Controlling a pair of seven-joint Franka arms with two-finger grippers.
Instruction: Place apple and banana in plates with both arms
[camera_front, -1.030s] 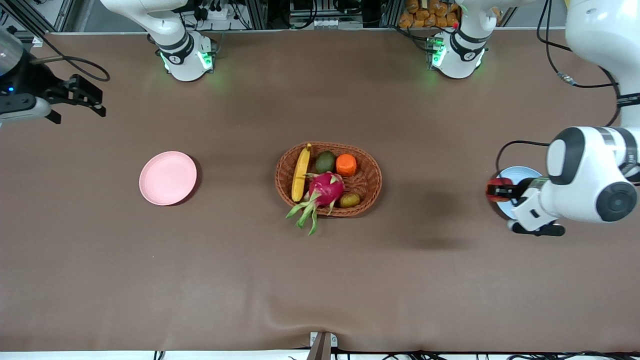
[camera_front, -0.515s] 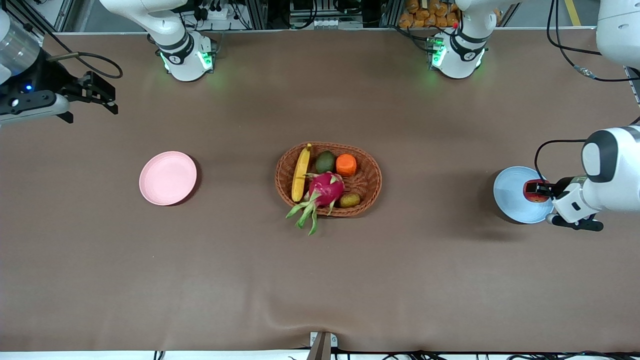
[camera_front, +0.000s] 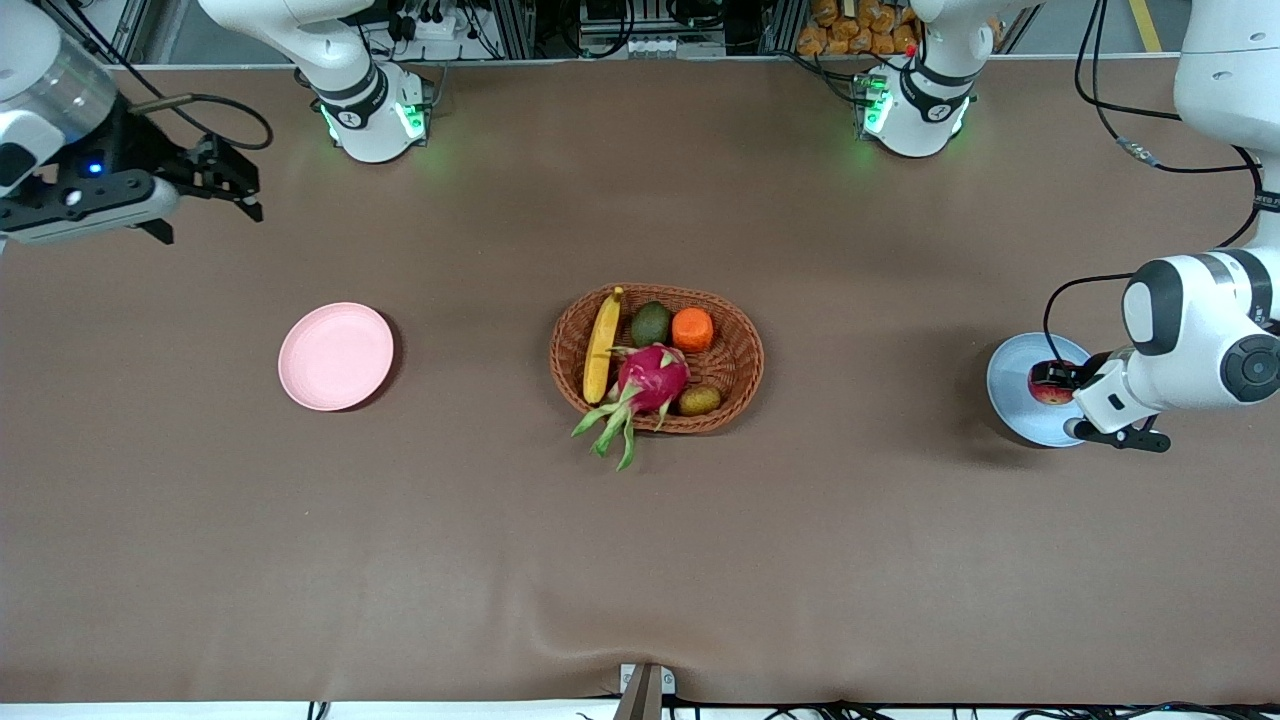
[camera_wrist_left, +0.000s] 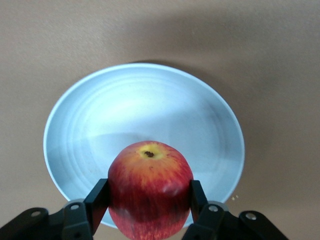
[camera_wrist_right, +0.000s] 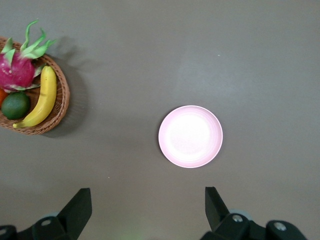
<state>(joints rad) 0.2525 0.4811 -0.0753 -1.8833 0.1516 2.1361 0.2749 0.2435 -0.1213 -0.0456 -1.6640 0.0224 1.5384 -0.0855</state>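
Observation:
My left gripper (camera_front: 1050, 384) is shut on the red apple (camera_front: 1052, 385) and holds it over the light blue plate (camera_front: 1015, 380) at the left arm's end of the table. In the left wrist view the apple (camera_wrist_left: 150, 187) sits between both fingers above the blue plate (camera_wrist_left: 90, 125). My right gripper (camera_front: 240, 187) is open and empty, up over the table at the right arm's end. The pale pink plate (camera_front: 336, 356) lies bare; it also shows in the right wrist view (camera_wrist_right: 190, 136). The yellow banana (camera_front: 602, 344) lies in the wicker basket (camera_front: 735, 385), also seen in the right wrist view (camera_wrist_right: 40, 100).
The basket at the table's middle also holds a magenta dragon fruit (camera_front: 648, 382), an avocado (camera_front: 650, 323), an orange fruit (camera_front: 692, 330) and a kiwi (camera_front: 699, 401). Both arm bases (camera_front: 375, 115) (camera_front: 912, 105) stand along the table's back edge.
My left gripper has carried the apple from the blue plate's edge to over the plate. My right gripper has moved toward the table's middle, still open.

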